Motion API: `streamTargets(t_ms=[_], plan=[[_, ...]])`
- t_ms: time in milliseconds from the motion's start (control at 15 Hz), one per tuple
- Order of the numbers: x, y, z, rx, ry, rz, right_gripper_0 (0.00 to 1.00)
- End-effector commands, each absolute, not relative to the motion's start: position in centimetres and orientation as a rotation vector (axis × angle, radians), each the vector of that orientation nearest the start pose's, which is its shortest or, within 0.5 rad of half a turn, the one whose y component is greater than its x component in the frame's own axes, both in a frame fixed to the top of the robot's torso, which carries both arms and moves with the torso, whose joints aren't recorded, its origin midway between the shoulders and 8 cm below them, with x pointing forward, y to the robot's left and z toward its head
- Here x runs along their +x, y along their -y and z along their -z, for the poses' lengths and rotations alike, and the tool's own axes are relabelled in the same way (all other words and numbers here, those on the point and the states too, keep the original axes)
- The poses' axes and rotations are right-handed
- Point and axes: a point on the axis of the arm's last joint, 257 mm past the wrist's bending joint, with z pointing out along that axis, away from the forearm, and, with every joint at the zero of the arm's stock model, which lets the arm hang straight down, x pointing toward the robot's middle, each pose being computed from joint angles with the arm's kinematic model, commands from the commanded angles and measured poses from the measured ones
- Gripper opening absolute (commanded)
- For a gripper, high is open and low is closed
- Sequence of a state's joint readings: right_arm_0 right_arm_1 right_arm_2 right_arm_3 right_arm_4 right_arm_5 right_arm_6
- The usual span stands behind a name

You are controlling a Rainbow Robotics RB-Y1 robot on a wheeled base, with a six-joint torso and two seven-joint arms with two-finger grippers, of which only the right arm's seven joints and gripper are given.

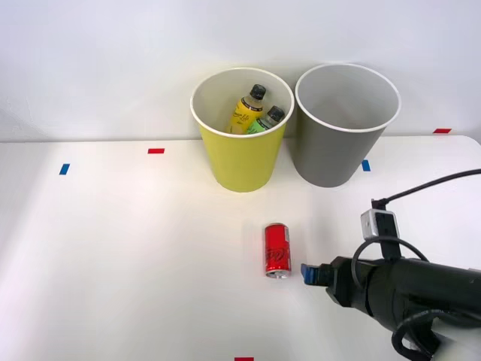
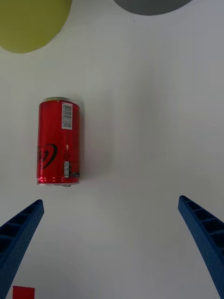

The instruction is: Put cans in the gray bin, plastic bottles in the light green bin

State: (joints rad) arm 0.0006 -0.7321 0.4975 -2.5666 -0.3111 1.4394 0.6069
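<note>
While wide open, tool (image 2: pixel 112 247) empty, near can (image 2: pixel 58 142)

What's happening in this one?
The robot is sorting containers into two bins. Both plastic bottles already sit in the light green bin, and the gray bin beside it looks empty. The red can lies on its side on the white table. The right hand is open, just to the can's right, not touching it.

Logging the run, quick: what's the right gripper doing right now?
Right gripper: open, holding nothing; the red can lies on the table, apart from its fingers.
</note>
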Motion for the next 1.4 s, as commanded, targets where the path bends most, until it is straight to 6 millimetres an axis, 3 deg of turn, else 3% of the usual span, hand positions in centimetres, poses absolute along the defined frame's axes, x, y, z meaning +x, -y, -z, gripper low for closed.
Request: streamTargets(t_ms=[67, 267, 867, 1200, 1400], plan=[[34.3, 13.6, 23.8, -0.023, -2.461, -0.302, 1.0], [36.2, 12.1, 24.5, -0.051, -2.526, -0.334, 1.0], [38.9, 8.4, 23.8, -0.095, -2.616, -0.447, 1.0], [41.7, 7.5, 24.9, -0.207, -2.601, -0.36, 1.0], [41.6, 6.8, 24.9, -0.221, -2.638, -0.271, 1.0]])
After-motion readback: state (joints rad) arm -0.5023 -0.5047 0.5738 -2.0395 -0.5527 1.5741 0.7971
